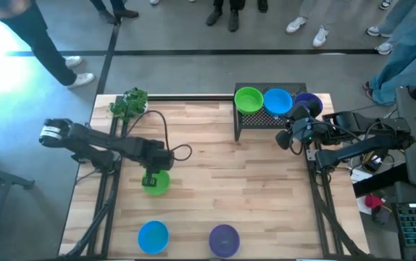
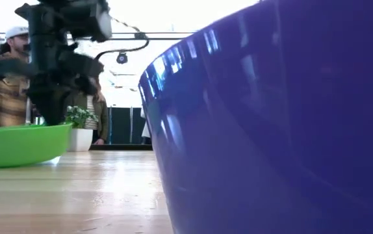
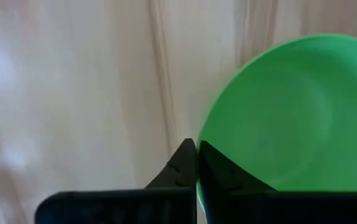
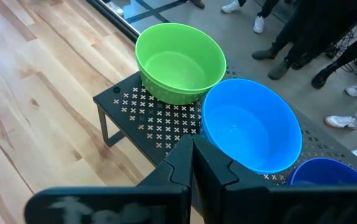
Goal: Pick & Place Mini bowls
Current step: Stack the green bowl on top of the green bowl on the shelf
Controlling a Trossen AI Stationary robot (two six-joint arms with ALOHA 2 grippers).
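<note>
A green mini bowl (image 1: 159,183) sits on the wooden table (image 1: 237,181), left of the middle, also seen in the low view (image 2: 21,144). My left gripper (image 3: 196,149) is shut on its rim, coming down from above (image 2: 49,97). A blue bowl (image 1: 153,236) and a purple bowl (image 1: 224,240) stand near the front edge. On a black perforated rack (image 4: 147,118) at the far right stand a green bowl (image 4: 180,61), a blue bowl (image 4: 252,124) and a dark blue-purple bowl (image 4: 328,173). My right gripper (image 4: 193,146) hovers shut above the rack's near side, holding nothing. My left gripper has the green bowl's rim (image 3: 204,127) on the side toward the table's far edge. One finger (image 3: 178,171) stands outside the wall and the other inside the bowl. The fingers point down from above. The bowl's base rests on the table, about upright.
A small leafy plant (image 1: 130,103) in a white pot stands at the far left corner. A dark cable (image 1: 166,134) loops over the table behind my left gripper. The purple bowl (image 2: 271,130) fills the low view's right side. People stand beyond the far edge.
</note>
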